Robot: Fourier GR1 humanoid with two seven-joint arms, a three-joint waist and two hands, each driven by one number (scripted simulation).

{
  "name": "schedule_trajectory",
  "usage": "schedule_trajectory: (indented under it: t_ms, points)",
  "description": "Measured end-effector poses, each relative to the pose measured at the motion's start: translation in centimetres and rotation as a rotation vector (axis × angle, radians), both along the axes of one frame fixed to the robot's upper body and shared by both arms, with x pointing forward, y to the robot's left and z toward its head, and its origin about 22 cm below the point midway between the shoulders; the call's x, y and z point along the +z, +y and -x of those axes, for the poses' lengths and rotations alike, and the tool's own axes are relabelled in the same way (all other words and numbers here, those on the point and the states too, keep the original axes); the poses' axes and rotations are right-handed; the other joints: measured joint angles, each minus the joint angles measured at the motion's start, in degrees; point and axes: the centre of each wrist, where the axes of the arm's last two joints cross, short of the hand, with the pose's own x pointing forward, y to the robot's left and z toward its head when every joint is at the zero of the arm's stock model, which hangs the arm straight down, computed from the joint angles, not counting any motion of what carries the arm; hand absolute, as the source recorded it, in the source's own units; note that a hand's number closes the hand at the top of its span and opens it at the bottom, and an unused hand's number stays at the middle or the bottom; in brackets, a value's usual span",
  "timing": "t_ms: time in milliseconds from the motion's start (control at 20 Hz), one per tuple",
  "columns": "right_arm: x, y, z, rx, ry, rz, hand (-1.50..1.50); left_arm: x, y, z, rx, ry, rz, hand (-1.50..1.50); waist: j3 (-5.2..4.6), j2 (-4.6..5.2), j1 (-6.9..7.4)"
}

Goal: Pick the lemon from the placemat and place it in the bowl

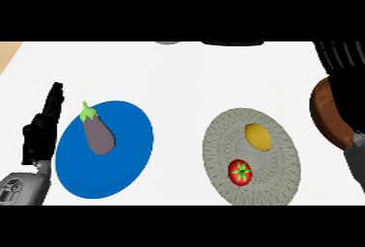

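The lemon (257, 136) lies on the grey placemat (282, 185) beside a tomato (240, 172). The left hand (39, 132) rests open at the table's left edge. The right hand (349, 79) shows over the brown bowl (324, 113) at the right edge; I cannot tell its state.

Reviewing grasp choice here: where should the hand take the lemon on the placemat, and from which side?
Across the lemon's narrower middle, coming from above. It lies flat on the woven placemat, long axis from upper left to lower right, the tomato below it, so its two flanks look free.

— Where's the lemon (258, 136)?
— On the grey placemat (221, 159), beside a tomato (240, 172).
— And the bowl (327, 116)?
— At the counter's (178, 72) right edge, under the right hand (349, 67).
— Left hand (41, 130)?
— Open, near the left edge.
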Motion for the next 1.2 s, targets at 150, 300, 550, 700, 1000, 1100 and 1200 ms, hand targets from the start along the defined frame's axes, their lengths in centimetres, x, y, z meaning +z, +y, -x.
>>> schedule_trajectory:
  t_ms: [150, 300, 550, 700, 1000, 1100, 1200]
  points:
    - [-0.6, -0.9, 0.3, -0.031, 0.037, 0.023, 1.50, -0.2, -1.9, -0.3, -0.095, -0.001, 0.047, 0.00, 1.59, 0.51, 0.27]
    - [-3.4, -2.4, 0.7, -0.093, 0.118, 0.030, 1.50, -0.1, -5.0, -0.3, -0.268, 0.000, 0.103, 0.00, 2.42, 0.80, 0.33]
    - [-9.2, -4.3, 1.6, -0.255, 0.251, 0.221, -1.50, 0.0, -9.1, 0.2, -0.457, 0.046, 0.188, 0.00, 2.82, 1.22, 0.81]
    - [-12.4, -4.4, 1.8, -0.258, 0.265, 0.252, -1.50, 0.5, -10.3, 0.7, -0.517, 0.058, 0.218, 0.00, 3.01, 1.19, 1.52]
    - [-11.8, -5.0, 0.5, -0.231, 0.282, 0.573, -1.50, 1.1, -10.3, 1.6, -0.563, 0.077, 0.229, 0.00, 3.03, 1.08, 2.40]
    - [-10.2, -5.0, -0.3, -0.224, 0.306, 0.702, -1.50, 1.3, -10.5, 1.5, -0.566, 0.077, 0.229, 0.00, 2.98, 1.05, 2.49]
    - [-8.6, -5.1, -1.0, -0.207, 0.354, 0.836, -1.50, 1.4, -10.7, 1.4, -0.572, 0.079, 0.232, 0.00, 2.90, 1.01, 2.70]
